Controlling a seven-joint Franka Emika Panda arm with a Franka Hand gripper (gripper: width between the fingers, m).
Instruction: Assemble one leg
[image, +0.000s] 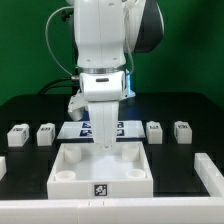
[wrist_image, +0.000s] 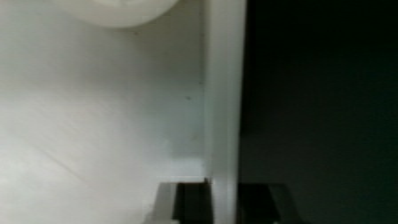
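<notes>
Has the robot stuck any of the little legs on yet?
Not yet. Done: nothing that shows. All four legs sit loose in a row on the table, none in the tray. In hand: the end effector is down at a tray wall, holding no leg; whether it is gripping is unclear. Left: pick up a leg and fit it into a corner socket.

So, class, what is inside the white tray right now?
Only round sockets show in the tray's four corners; the four legs stand outside it. The gripper hangs at its back wall, and the arm hides the floor there.
</notes>
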